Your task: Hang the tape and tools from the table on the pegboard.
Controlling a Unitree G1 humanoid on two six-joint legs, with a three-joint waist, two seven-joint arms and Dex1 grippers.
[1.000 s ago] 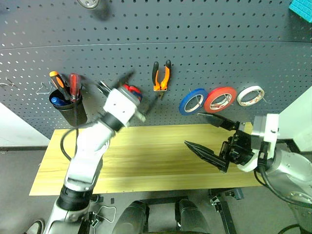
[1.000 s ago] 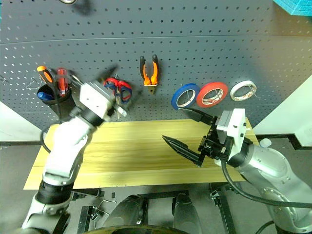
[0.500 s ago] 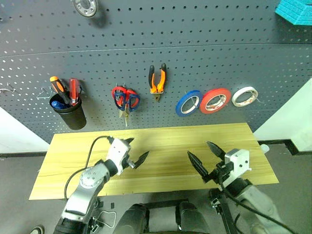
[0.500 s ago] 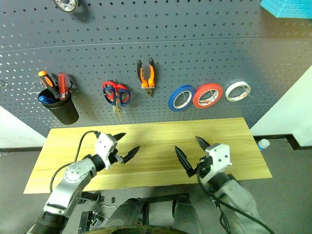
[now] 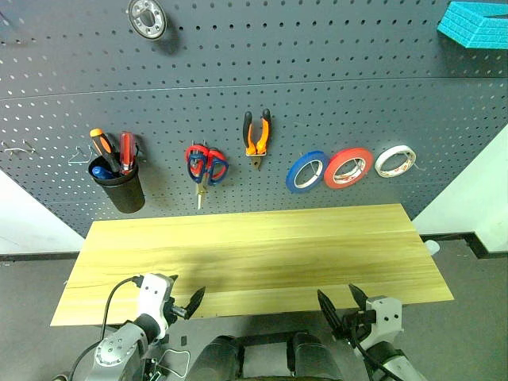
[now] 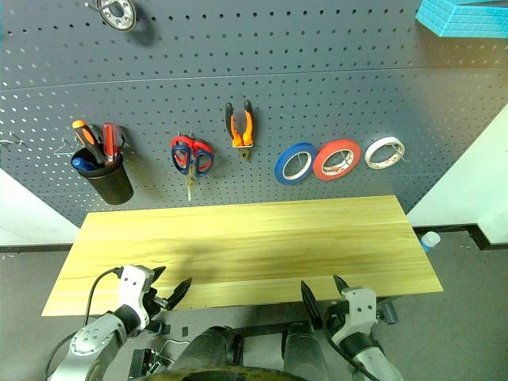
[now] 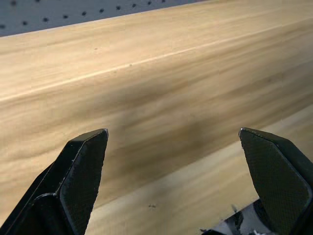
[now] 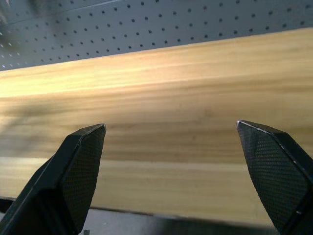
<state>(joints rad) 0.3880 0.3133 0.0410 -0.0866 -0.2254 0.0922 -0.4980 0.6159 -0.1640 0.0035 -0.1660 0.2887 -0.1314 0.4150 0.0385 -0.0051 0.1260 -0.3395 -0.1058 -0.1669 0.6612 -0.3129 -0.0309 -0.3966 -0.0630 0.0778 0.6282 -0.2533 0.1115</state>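
Observation:
The dark grey pegboard (image 5: 333,87) carries the red-orange tape (image 5: 348,167) on a hook, between a blue roll and a white roll. The orange-and-black pliers (image 5: 256,136) hang left of the rolls. A blue handle (image 5: 101,171) sticks out of a black cup. The wooden table (image 5: 254,246) is bare. My left gripper (image 5: 184,290) is open and holds nothing, low at the table's front edge on the left. My right gripper (image 5: 336,295) is open and holds nothing, just below the front edge on the right. Both wrist views look across the tabletop between spread fingers (image 7: 83,161) (image 8: 80,156).
Red-handled scissors (image 5: 205,165) hang beside the pliers. The black cup (image 5: 119,186) holds orange and red screwdrivers. A blue roll (image 5: 306,171) and a white roll (image 5: 395,160) flank the tape. A round metal piece (image 5: 148,16) and a teal block (image 5: 476,22) sit high up.
Both arms dropped from in front of the pegboard to the table's front edge, the left coming away from the scissors. Both grippers stayed open. The camera tilted slightly.

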